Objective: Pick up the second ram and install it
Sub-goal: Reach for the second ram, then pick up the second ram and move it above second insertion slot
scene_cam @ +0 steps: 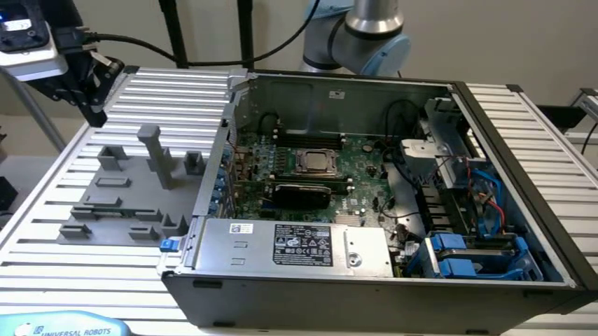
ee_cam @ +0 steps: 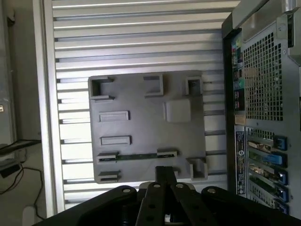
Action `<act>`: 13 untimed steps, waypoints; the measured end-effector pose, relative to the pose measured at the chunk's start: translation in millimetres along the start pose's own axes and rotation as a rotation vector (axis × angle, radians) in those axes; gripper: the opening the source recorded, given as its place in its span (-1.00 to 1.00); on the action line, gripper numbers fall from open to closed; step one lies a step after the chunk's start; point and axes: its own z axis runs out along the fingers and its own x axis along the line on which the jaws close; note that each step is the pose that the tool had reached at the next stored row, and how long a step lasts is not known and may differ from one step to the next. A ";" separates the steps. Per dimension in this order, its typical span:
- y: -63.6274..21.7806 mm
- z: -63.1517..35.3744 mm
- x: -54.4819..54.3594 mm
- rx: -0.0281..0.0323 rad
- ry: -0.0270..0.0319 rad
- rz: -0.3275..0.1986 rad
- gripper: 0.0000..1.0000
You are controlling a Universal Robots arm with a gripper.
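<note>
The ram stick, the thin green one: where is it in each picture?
Exterior view: the ram stick lies on the grey plate, to the exterior view's left of the computer case.
Wrist view: ram stick between two small holders on that plate, near the pincer.
Shared landmark: the grey plate.

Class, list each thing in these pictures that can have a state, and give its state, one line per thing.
computer case: open, side panel off, inside showing.
second ram: resting in the grey fixture's holders, not gripped.
gripper: shut, holding nothing, apart from the ram.
grey fixture: lying flat, one ram stick in it.
processor socket: uncovered, no cooler on it.
</note>
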 end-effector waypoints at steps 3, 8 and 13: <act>-2.3 4.1 13.6 -0.0001 0.0000 0.000 -0.79; -4.1 8.4 30.8 -0.0002 -0.0001 -0.002 -0.79; -4.1 8.3 30.8 -0.0001 0.0007 -0.002 -0.79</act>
